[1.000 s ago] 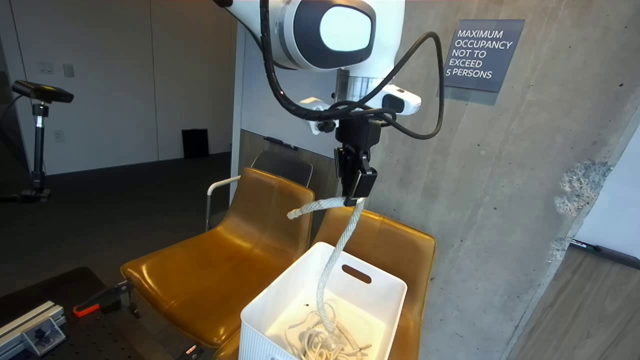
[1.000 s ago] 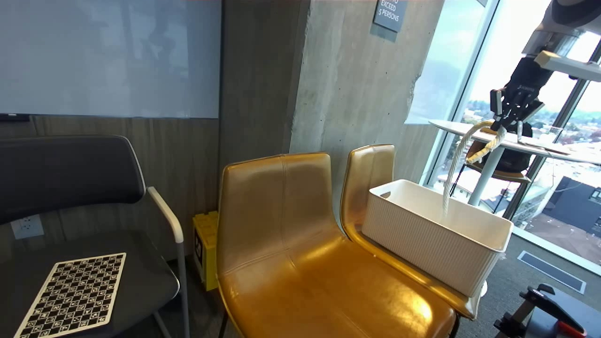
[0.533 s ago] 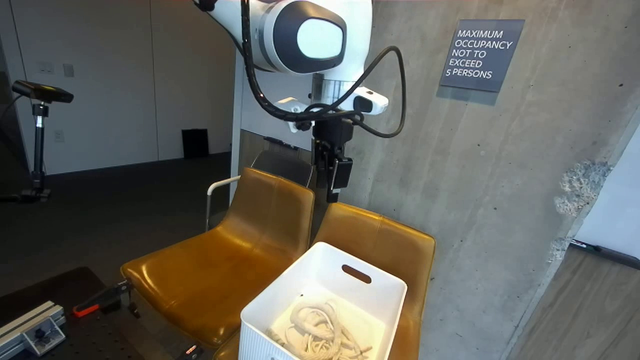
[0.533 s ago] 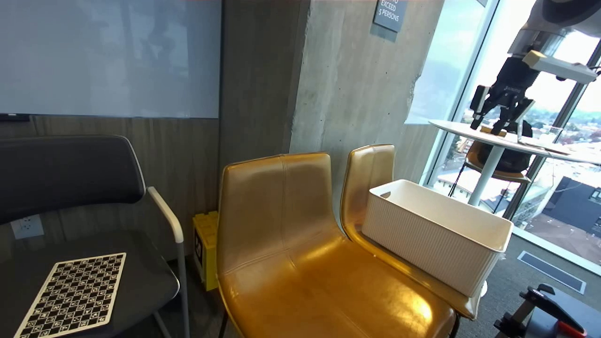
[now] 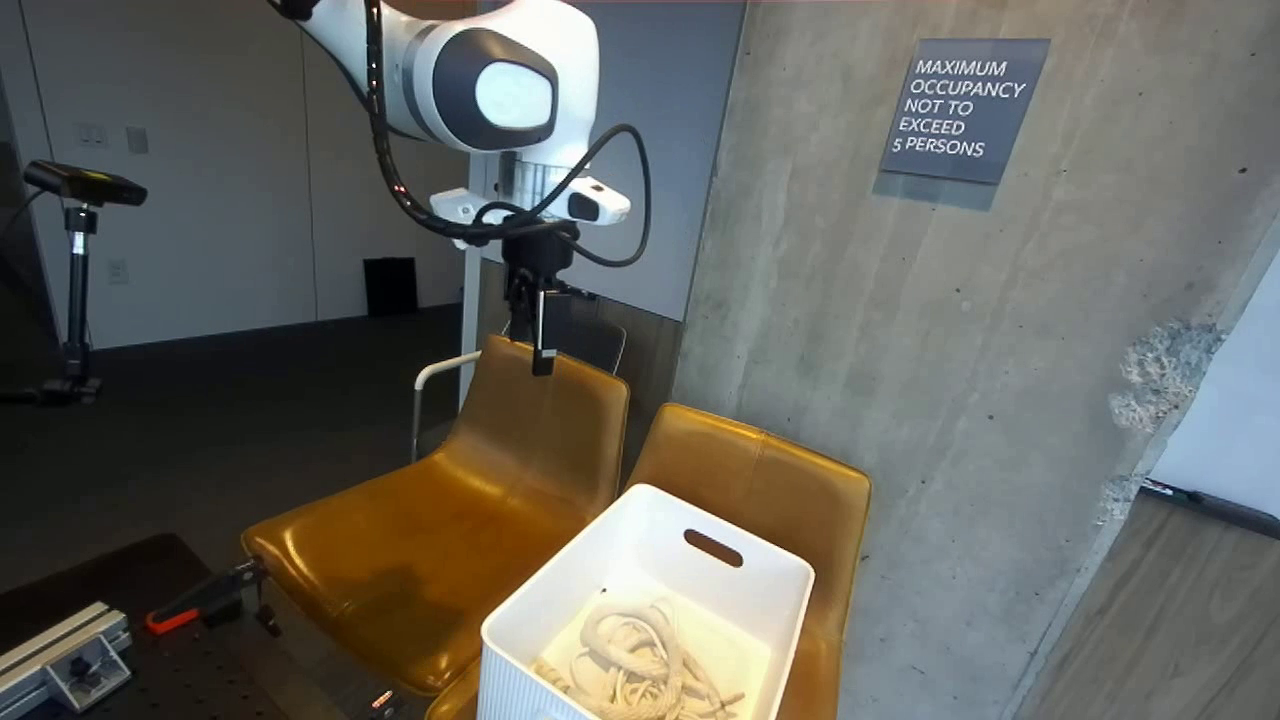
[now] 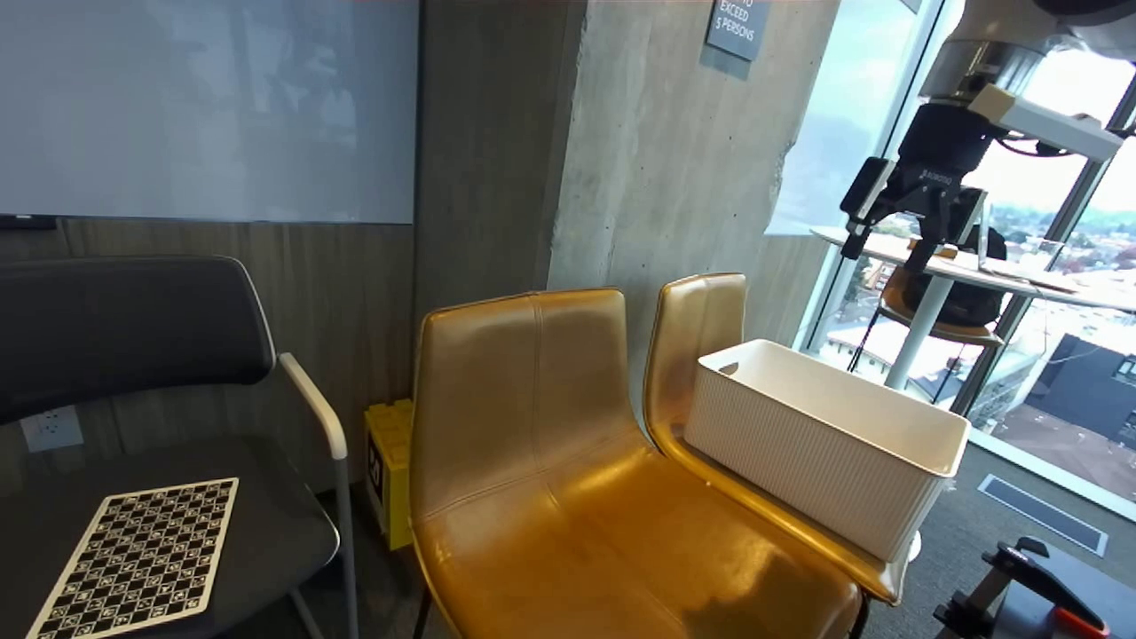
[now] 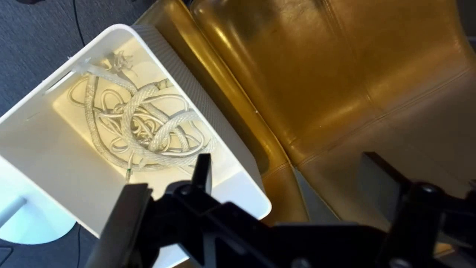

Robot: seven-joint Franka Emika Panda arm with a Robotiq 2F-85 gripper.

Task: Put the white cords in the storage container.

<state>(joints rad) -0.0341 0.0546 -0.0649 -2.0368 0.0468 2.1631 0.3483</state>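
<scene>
The white cords (image 7: 128,123) lie coiled and tangled on the floor of the white storage container (image 7: 238,190), thick braided rope over thinner cable. An exterior view also shows the cords (image 5: 655,650) inside, while the near wall of the container (image 6: 799,444) hides them in an exterior view. My gripper (image 7: 286,163) stands wide open, with nothing between its fingers. It hangs above and to the side of the container, over the neighbouring tan chair, as an exterior view shows the gripper (image 5: 543,365) up by that chair's backrest.
The container rests on one tan chair, beside another tan chair (image 5: 420,540). A dark chair (image 6: 133,346) bears a checkered board (image 6: 133,559). A concrete column (image 5: 850,300) rises behind. A clamp (image 6: 1029,577) sits on the dark bench edge.
A second ago the gripper held a white rope dangling into the container. It has let go, the rope has dropped inside, and the opened gripper has moved off sideways toward the neighbouring tan chair.
</scene>
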